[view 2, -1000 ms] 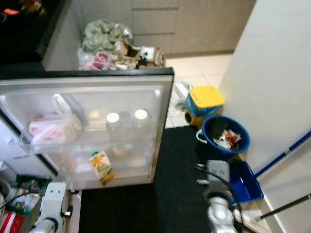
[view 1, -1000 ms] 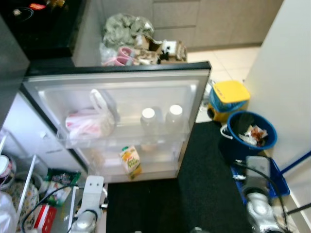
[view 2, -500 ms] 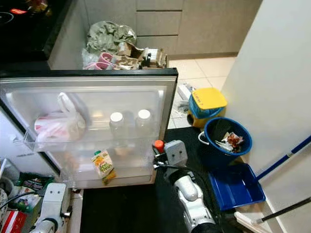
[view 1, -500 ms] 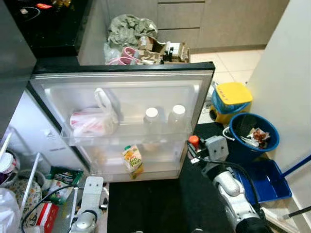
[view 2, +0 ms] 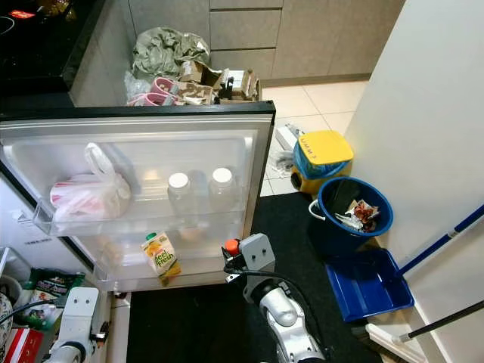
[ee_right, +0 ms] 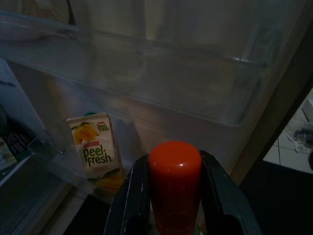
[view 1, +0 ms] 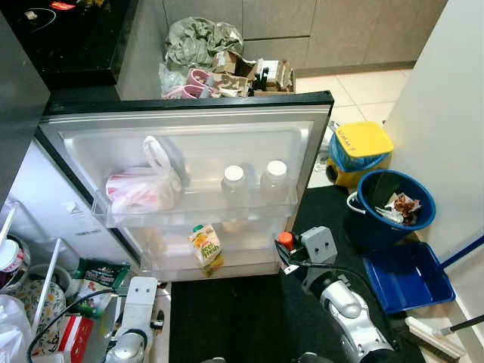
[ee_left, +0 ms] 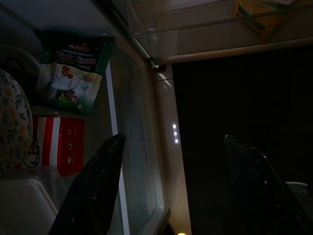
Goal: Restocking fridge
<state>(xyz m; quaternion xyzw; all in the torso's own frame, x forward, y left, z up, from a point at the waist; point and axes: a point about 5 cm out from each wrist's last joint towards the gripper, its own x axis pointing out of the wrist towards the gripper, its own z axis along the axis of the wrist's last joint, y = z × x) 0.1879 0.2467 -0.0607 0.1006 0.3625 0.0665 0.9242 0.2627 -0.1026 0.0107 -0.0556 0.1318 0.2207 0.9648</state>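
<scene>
The open fridge door (view 1: 189, 128) fills the middle of the frame, its inner side facing the camera, with two clear shelves. The upper door shelf (view 1: 197, 208) holds a white plastic bag (view 1: 140, 187) at its left end and two white-capped jars (view 1: 234, 184) side by side toward the right. The lower door shelf (view 1: 212, 261) carries a Peel Fresh juice carton (view 1: 204, 248), standing slightly tilted. At the right of the frame a blue bucket (view 1: 395, 208) sits on the floor beside a yellow-lidded bin (view 1: 357, 151), and a blue dustpan (view 1: 408, 276) lies just below the bucket. In the lower centre-right the right hand (ee_right: 174, 196) is clamped on a bottle with an orange-red cap (ee_right: 174, 169), held upright just beside the door's right edge, near the lower shelf. At the lower left the left hand (ee_left: 171, 196) hangs low with its fingers apart over the fridge's inner shelf edge, near a green snack packet (ee_left: 73, 71).
</scene>
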